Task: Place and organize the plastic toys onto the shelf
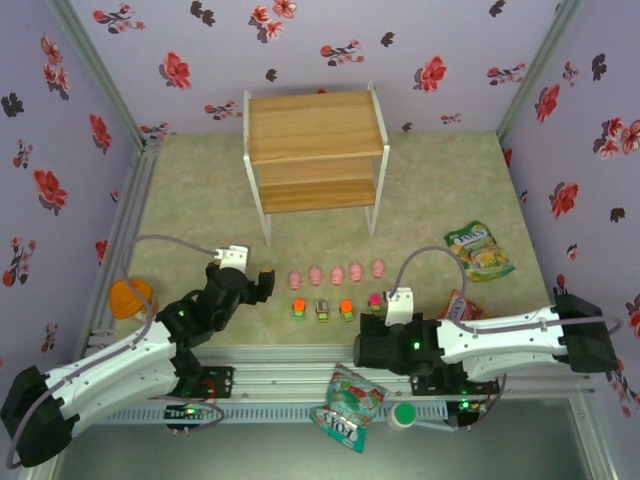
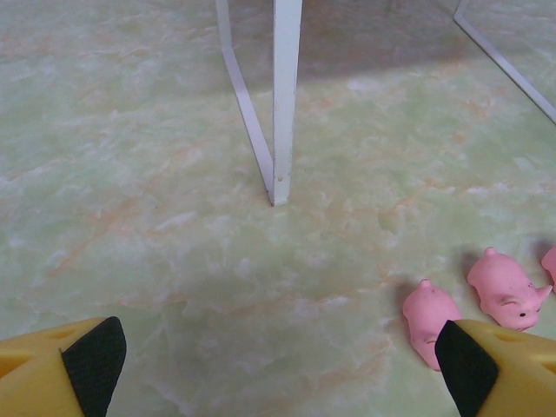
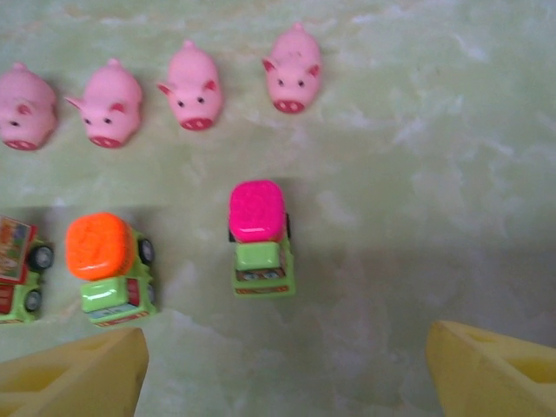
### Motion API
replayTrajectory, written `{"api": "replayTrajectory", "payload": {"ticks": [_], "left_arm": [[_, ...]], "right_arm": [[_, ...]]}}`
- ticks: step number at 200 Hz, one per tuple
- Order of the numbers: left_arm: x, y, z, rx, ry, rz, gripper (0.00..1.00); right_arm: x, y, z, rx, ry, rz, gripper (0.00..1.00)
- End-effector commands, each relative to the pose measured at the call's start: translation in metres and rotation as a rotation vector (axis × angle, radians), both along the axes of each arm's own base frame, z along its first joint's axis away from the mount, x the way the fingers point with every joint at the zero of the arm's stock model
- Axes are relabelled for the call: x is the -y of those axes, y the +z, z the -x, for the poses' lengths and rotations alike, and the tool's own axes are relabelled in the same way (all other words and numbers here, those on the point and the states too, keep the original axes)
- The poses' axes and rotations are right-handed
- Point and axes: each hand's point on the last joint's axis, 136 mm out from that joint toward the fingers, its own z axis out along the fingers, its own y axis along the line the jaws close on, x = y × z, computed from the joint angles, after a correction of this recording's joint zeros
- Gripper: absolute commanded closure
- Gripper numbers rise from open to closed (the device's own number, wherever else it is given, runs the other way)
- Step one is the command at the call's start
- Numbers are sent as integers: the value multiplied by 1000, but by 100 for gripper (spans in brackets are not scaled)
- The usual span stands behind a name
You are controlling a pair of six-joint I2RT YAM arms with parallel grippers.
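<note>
The counter (image 1: pixel 440 190) runs out ahead of my two tools. The shelf (image 1: pixel 316 150) stands well ahead of them at its far side, with one white leg (image 2: pixel 285 95) straight in front of my left tool (image 2: pixel 278 369). That left tool hangs low over the counter, jaws spread wide and nothing between them. My right tool (image 3: pixel 287 369) hovers over the counter as well, jaws wide apart and gripping nothing.

Just ahead of my right tool, in line with the gap between its fingers, sits the pink-topped truck (image 3: pixel 259 239). The orange-topped truck (image 3: pixel 109 265) stands to its left, ahead of my left finger, and a third truck (image 3: pixel 17 269) sits farther left. Beyond the trucks the pigs (image 1: pixel 337 272) lie in a row on the counter, between my tools and the shelf. Two of them lie just ahead of my left tool's right finger.
</note>
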Motion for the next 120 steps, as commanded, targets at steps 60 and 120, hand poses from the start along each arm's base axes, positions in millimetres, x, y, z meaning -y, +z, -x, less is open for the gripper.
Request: {"api": "replayTrajectory", "payload": {"ticks": [60, 120], "left_arm": [[11, 3, -6, -19, -4, -5, 5], [13, 1, -7, -28, -2, -9, 3]], "right_arm": [[-12, -22, -1, -147, 70, -29, 23], [-6, -33, -10, -170, 28, 79, 32]]}}
